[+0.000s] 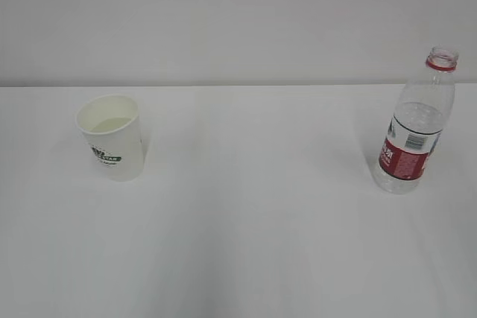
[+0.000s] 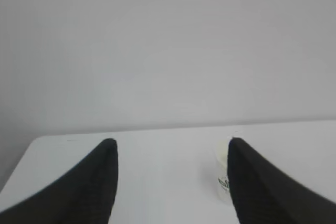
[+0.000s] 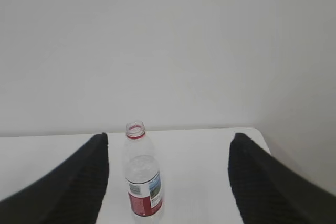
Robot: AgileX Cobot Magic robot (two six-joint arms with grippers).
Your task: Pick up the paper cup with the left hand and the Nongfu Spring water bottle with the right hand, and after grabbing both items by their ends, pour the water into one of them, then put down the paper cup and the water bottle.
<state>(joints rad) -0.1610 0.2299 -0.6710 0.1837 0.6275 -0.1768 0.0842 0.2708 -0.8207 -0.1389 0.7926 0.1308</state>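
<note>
Looking at the table (image 1: 246,243), you see the paper cup (image 1: 112,138) standing far left with some liquid inside, and the Nongfu Spring water bottle (image 1: 414,133) upright far right, uncapped. Both seem put down already. The left hand (image 2: 170,182) and right hand (image 3: 169,179) stand wide, empty. Cup print reads "STAR".

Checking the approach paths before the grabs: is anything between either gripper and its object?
Nothing visible. The paper cup and the Nongfu Spring water bottle stand alone on the bare white table. The left gripper and right gripper are open, the cup and the bottle ahead.
</note>
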